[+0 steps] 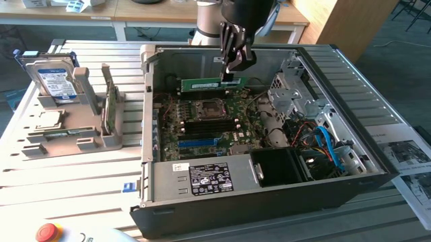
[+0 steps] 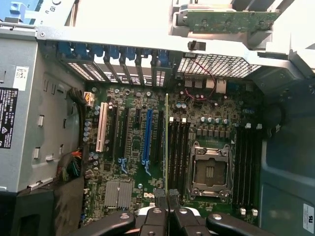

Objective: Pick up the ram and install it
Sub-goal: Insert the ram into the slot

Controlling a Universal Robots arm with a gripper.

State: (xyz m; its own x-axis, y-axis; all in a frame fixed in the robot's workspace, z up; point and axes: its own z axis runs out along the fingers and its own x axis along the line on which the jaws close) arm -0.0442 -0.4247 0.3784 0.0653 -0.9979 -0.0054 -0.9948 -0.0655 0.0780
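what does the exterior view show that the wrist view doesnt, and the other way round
Exterior view adds: the blue-labelled hard drive in its grey stand at the exterior view's left, the red button, papers at the exterior view's right, and the flat green face of the ram.
Wrist view adds: the ram edge-on, a thin line near the black slots, plus the white slot and the rear vent grille.
Shared: the ram held in the shut jaws over the motherboard, and the CPU socket.

The ram (image 2: 166, 142) edge-on in the pincer (image 2: 167, 195), above the motherboard (image 2: 216, 129)
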